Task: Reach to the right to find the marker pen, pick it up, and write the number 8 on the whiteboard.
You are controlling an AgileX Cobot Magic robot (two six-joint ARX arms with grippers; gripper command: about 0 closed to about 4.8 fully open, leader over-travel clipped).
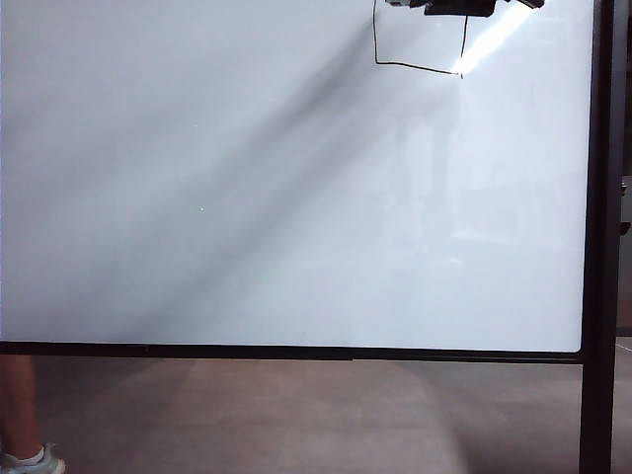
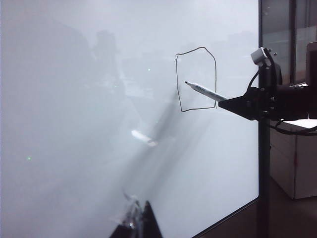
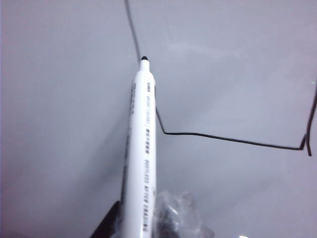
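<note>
The right gripper (image 2: 233, 104), clamped on the marker pen (image 2: 205, 91), holds its tip at the number 8 (image 2: 196, 79) upper right on the whiteboard (image 1: 247, 197) to add strokes; left gripper (image 2: 136, 223) idles, fingers shut.

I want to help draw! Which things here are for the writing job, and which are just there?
For the job:
- marker pen, held in the right gripper
- whiteboard
- the unfinished number 8

Just there:
- left gripper, by the board, idle
- white cabinet
- someone's leg and shoe
</note>
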